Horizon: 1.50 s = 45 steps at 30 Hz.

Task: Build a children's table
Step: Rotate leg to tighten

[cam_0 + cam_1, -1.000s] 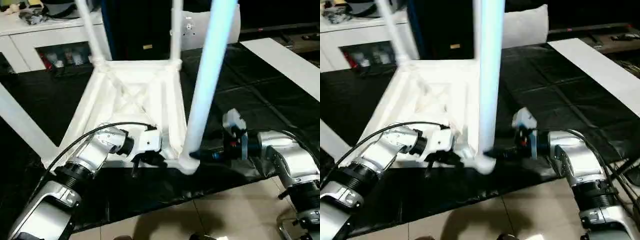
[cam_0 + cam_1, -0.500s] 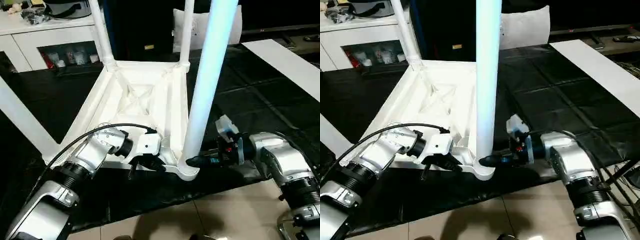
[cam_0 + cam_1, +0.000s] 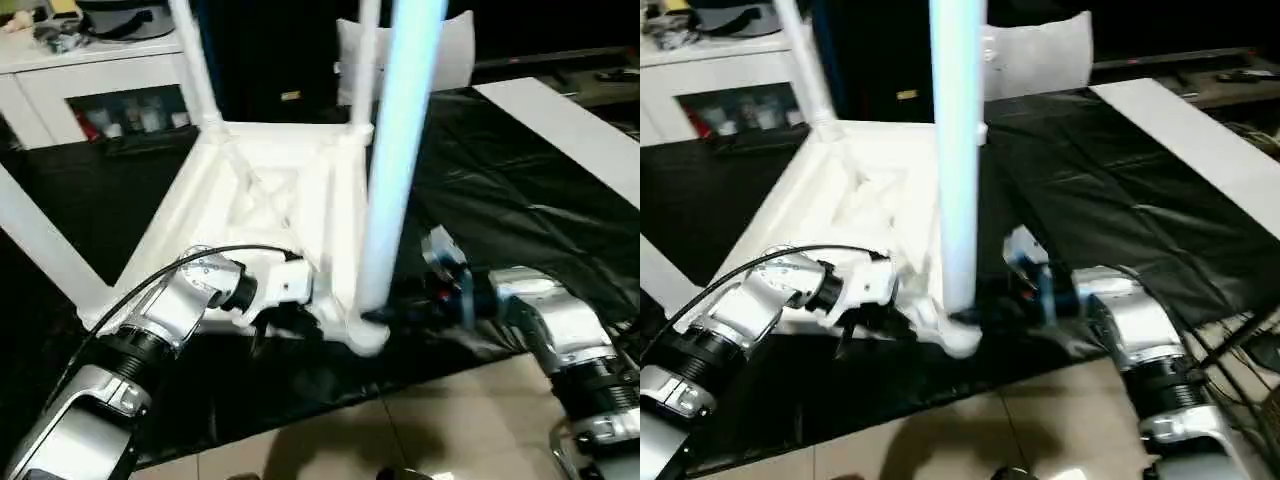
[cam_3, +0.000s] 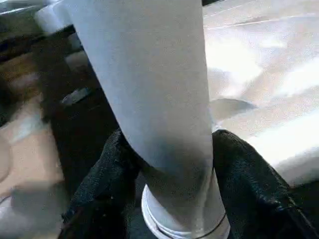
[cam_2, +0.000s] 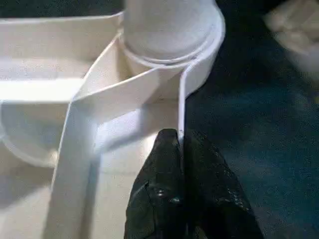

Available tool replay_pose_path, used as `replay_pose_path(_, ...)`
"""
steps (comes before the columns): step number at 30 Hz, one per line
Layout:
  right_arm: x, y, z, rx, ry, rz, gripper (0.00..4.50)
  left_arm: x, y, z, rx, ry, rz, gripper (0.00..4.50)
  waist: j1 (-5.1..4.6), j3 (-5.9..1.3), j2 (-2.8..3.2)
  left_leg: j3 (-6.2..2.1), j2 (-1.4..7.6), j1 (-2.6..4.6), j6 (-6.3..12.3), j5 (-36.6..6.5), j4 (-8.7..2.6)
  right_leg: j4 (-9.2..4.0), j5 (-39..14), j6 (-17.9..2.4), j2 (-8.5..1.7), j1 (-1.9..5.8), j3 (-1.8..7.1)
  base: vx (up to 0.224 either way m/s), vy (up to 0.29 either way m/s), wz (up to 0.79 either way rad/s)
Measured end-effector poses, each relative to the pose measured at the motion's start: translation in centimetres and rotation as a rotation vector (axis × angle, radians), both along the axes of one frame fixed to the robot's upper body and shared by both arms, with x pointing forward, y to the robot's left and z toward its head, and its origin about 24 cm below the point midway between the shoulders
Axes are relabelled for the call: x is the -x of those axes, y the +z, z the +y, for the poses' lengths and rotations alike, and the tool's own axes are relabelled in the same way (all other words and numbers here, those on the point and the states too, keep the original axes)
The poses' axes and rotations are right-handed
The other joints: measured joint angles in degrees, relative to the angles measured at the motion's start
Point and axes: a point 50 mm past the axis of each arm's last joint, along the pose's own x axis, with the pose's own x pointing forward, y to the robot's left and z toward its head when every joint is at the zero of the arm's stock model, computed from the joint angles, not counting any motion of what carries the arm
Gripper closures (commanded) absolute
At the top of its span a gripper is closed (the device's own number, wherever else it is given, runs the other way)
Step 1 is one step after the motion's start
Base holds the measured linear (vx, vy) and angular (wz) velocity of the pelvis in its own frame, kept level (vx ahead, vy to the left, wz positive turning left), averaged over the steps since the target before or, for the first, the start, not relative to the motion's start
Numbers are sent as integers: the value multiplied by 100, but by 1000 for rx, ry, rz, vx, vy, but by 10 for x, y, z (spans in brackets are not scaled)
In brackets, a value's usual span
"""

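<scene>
table leg, upright in the near corner socket, is clasped just above its base by the two fingers of the right gripper, while the left gripper is pinched shut on the thin rim of the upturned table top right beside that socket. the leg's long axis runs straight up from the jaws, so any seating push would likely be downward along it. open black mat lies to the right, bare floor nearer the robot.
</scene>
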Motion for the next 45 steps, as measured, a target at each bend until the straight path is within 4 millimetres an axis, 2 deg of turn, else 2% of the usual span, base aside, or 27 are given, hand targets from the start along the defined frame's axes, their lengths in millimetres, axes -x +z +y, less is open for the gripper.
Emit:
replay_pose_path(3,-11,-2,7,10,-211,2,256,-6,-1,-11,8,149,-17,450,-247,5,-10,-2,-4,-10,-1,-1,41,-21,-1,1,3,1,-28,0,0,0)
replay_pose_path(7,-27,0,19,29,-421,-16,256,-10,-3,-28,47,303,-27,450,-629,3,-5,-54,13,-54,2,-3,47,-140,0,2,-10,26,-154,0,0,0)
replay_pose_path(11,-35,-1,26,13,-531,-14,256,-16,-3,-37,61,392,-44,450,-764,3,-5,-134,11,-88,4,-3,47,-211,0,1,-18,57,-248,0,0,0)
replay_pose_path(12,-36,-1,26,3,-554,-18,200,-18,-2,-39,59,403,-54,450,-767,3,-5,-143,8,-116,4,-3,48,-212,0,1,-18,53,-249,0,0,0)
replay_pose_path(13,-36,-1,25,0,-563,-23,187,-18,-2,-42,59,407,-61,450,-765,3,-5,-146,4,-129,5,-3,47,-207,2,-1,-21,49,-243,0,0,0)
replay_pose_path(15,-36,-2,25,-2,-567,-25,180,-17,-1,-45,62,398,-63,450,-751,3,-6,-149,3,-143,6,-2,47,-193,3,-3,-23,53,-238,0,0,0)
replay_pose_path(16,-34,-3,22,1,-575,-33,167,-16,-1,-49,66,383,-66,450,-712,3,-6,-151,3,-147,6,-2,47,-181,5,-4,-25,52,-236,0,0,0)
replay_pose_path(20,-28,-6,12,14,-570,-57,121,-14,2,-54,81,332,-74,450,-514,0,-13,-151,3,-148,29,-2,43,-86,15,-4,-26,16,-190,0,0,0)
replay_pose_path(22,-23,-7,2,15,-544,-79,121,-13,2,-52,82,294,-85,450,-382,0,-13,-147,2,-142,37,3,21,-39,5,-11,-17,-12,-170,0,0,0)
replay_pose_path(25,-14,-9,-7,6,-477,-69,85,-11,3,-46,88,237,-99,450,-219,0,-12,-120,2,-145,39,5,15,33,-17,-21,-11,-77,-127,0,0,0)
replay_pose_path(28,-2,-7,-20,10,-379,-76,66,-9,2,-37,77,167,-93,450,-92,0,-13,-92,3,-126,38,6,20,52,-26,-15,-12,-83,-95,0,0,0)
replay_pose_path(32,3,-2,-31,26,-320,-93,36,-5,0,-30,78,112,-75,450,-48,1,-14,-64,1,-96,17,-5,33,52,-27,-1,-13,-61,-61,0,0,0)
replay_pose_path(34,5,3,-40,46,-258,-121,36,-2,-1,-25,69,44,-71,450,8,1,-12,-47,2,-95,13,-7,36,49,-27,1,-17,-60,-48,0,0,0)
replay_pose_path(40,14,12,-55,83,-72,-126,36,5,0,-17,52,-103,-50,450,81,2,-26,-10,3,-89,17,-4,36,54,-29,9,-14,-57,17,0,0,0)
replay_pose_path(45,23,9,-53,105,101,-68,82,7,2,-13,28,-202,-40,450,185,-2,-65,7,0,-76,31,3,36,84,-46,36,-14,-57,53,0,0,0)
